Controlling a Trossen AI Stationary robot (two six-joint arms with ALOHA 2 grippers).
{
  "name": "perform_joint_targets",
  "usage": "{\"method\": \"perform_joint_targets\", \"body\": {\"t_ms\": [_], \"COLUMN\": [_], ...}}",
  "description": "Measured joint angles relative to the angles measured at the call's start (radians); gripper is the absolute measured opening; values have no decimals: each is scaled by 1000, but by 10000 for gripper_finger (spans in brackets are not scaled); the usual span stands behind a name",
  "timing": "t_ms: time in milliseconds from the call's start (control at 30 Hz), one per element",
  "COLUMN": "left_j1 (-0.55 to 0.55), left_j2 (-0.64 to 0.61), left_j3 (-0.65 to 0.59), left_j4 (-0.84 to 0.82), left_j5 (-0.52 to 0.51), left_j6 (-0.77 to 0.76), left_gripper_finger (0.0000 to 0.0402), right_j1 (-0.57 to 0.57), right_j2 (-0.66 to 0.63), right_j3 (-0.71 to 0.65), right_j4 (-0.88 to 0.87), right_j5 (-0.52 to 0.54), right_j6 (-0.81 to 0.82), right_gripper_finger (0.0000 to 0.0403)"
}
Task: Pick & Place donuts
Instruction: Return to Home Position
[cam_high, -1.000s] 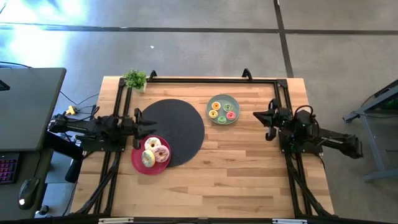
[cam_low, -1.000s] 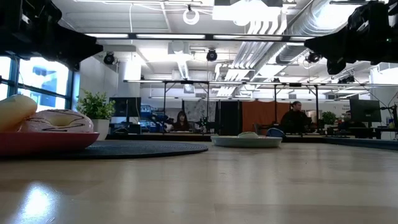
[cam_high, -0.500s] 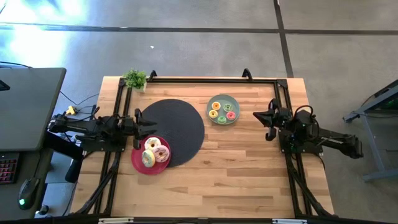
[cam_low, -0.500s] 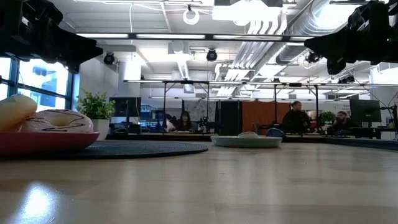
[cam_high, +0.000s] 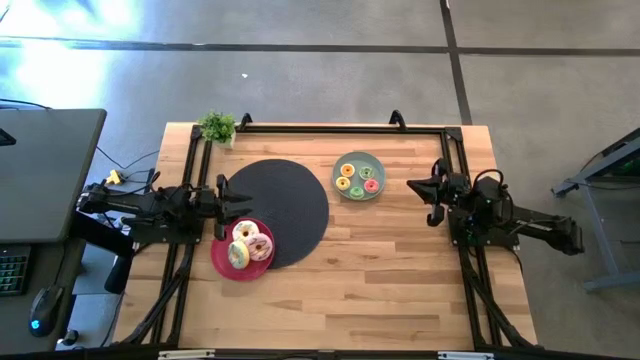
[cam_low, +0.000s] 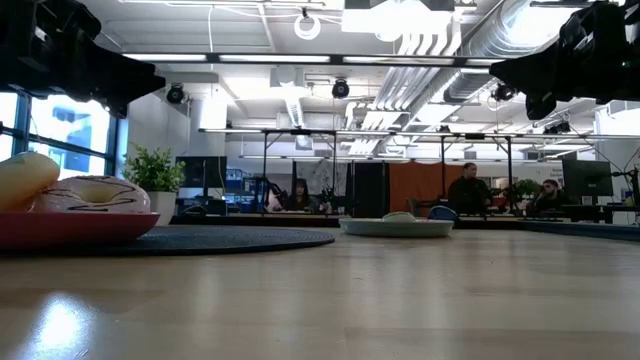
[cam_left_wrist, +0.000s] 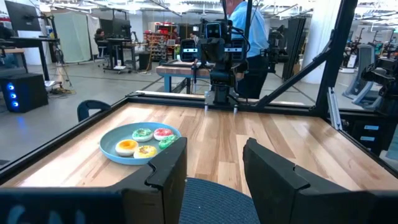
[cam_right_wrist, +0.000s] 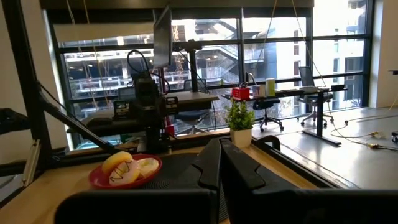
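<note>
Three larger donuts, white (cam_high: 243, 232), pink (cam_high: 260, 247) and pale green (cam_high: 237, 255), lie on a red plate (cam_high: 222, 262) at the table's left. Several tiny donuts (cam_high: 357, 178) lie on a sage-green plate (cam_high: 358, 159) at the far middle; this plate also shows in the left wrist view (cam_left_wrist: 112, 149). My left gripper (cam_high: 228, 206) hovers open and empty above the left edge of the black mat (cam_high: 290, 200), just beyond the red plate. My right gripper (cam_high: 415, 186) hovers shut and empty to the right of the sage-green plate.
A small potted plant (cam_high: 217, 127) stands at the table's far left corner. A black frame rail (cam_high: 330, 129) runs along the far edge and both sides. Bare wood (cam_high: 370, 270) lies at the near middle and right. People sit in the room behind the table (cam_low: 470, 190).
</note>
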Motion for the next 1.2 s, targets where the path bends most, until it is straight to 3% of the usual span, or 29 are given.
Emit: {"method": "perform_joint_targets", "body": {"t_ms": [1200], "left_j1": [0], "left_j2": [0], "left_j3": [0], "left_j4": [0], "left_j5": [0], "left_j6": [0], "left_gripper_finger": [149], "right_j1": [0], "right_j2": [0], "right_j3": [-1], "right_j4": [0], "right_j5": [0], "right_j6": [0], "right_gripper_finger": [6]}}
